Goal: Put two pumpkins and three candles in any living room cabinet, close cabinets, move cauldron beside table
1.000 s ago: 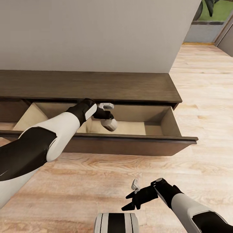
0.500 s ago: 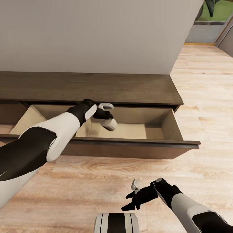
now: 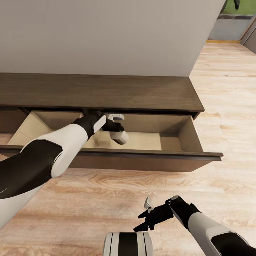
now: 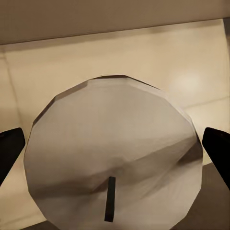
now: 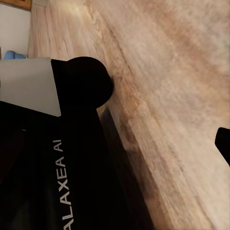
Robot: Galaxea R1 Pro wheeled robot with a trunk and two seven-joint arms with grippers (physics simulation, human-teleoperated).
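Off-white candle sits pinched in the left end effector, hanging over the open drawer at mid-frame. Stowing is the step in hand; next, lower and let go. Right end effector, lower right, hangs spread and empty.

We are looking at a plain pale grey wall that is taking up the upper part of the head view. A light wooden floor is running across the lower part, its planks showing strong grain, and it is carrying on up the right side past the wall's end. At the far top right we are seeing an orange sill, a low grey panel behind it, and a patch of green with a dark leaf hanging over it. In the right wrist view the same floor is slanting away toward a pale wall.
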